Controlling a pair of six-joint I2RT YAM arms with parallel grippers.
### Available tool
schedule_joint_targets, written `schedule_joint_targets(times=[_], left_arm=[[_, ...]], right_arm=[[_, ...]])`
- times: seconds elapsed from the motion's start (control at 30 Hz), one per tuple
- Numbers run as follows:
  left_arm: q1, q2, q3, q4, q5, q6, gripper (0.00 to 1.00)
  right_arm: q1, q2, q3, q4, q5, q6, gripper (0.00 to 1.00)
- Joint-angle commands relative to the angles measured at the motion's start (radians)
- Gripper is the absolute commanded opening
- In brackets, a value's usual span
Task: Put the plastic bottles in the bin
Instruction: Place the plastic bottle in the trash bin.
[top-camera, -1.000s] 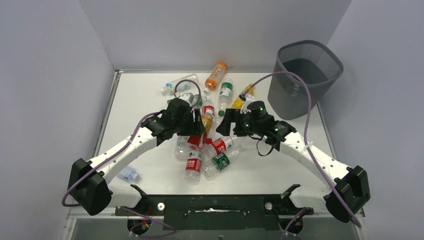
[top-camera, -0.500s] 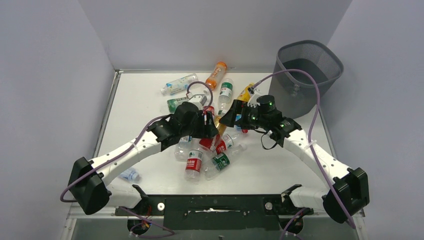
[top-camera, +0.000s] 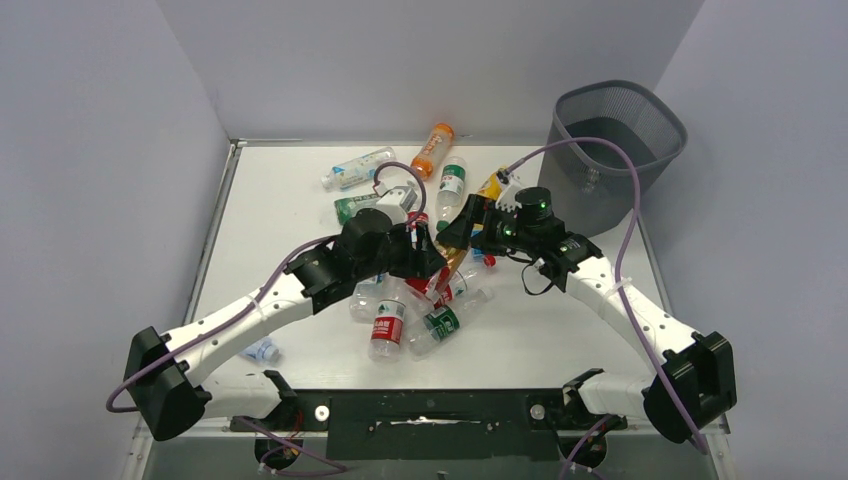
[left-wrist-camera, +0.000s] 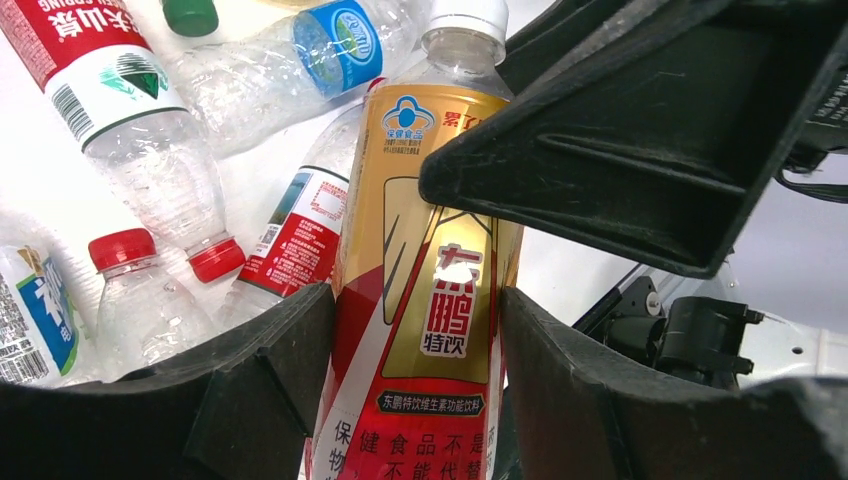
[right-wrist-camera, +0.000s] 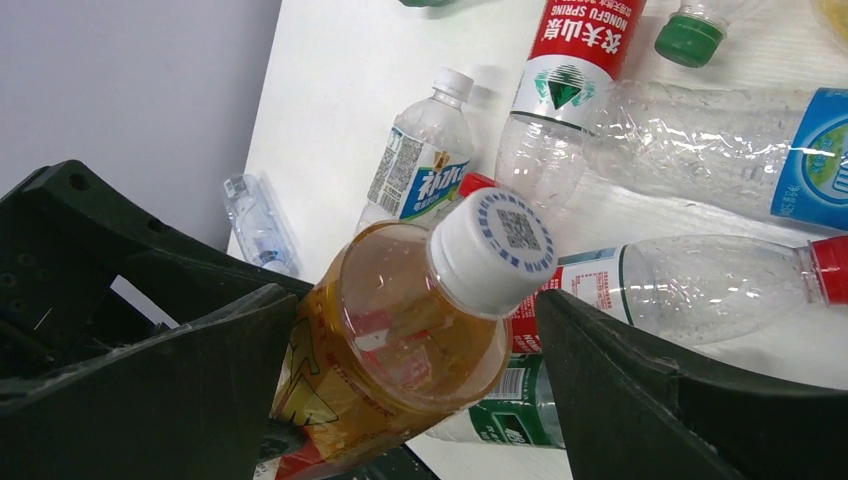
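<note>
1. The left arm has swung to the right over the last second and now reaches over the middle of the worktop (top-camera: 290, 230). The jaws of the left gripper (left-wrist-camera: 415, 310) are clamped on the lower body of the gold-labelled bottle (left-wrist-camera: 425, 180).
2. That bottle, with amber liquid and a white cap, is held clear of the worktop. It hangs above the loose plastic bottles (top-camera: 405, 320) lying in a heap at the centre, and its cap end now points at the other arm.
3. The right gripper (right-wrist-camera: 412, 300) has drawn back a little toward the far right to meet it. Its jaws have stayed wide open and stand apart on either side of the capped shoulder, not yet closed on it.
4. The bin (top-camera: 570, 190) stands at the far right corner, close beside the right arm. This looks like a hand-over being set up: the right jaws must close before the left ones let go. Most of the bottles are not yet binned.
</note>
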Motion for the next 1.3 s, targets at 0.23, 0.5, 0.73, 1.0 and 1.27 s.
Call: schedule_joint_targets(times=[0.23, 0.5, 0.73, 1.0, 1.27], left_arm=[[-0.016, -0.045, -0.03, 0.135, 0.0, 0.017, 0.58], [-0.018, -0.063, -0.033, 0.132, -0.014, 0.043, 0.64], [-0.017, -0.08, 0.015, 0.033, -0.083, 0.074, 0.76], [-0.008, -0.134, 0.045, -0.056, -0.167, 0.083, 0.82], [0.06, -0.168, 0.062, -0.161, -0.215, 0.065, 0.83]], right_arm=[[-0.007, -0.008, 0.006, 0.12, -0.076, 0.034, 0.68], [-0.009, -0.006, 0.02, 0.1, -0.069, 0.019, 0.5], [-0.024, 0.003, 0.066, 0.042, -0.04, -0.022, 0.44], [-0.09, 0.013, 0.136, -0.028, -0.04, -0.074, 0.42], [-0.255, 0.022, 0.297, -0.154, -0.026, -0.181, 0.42]])
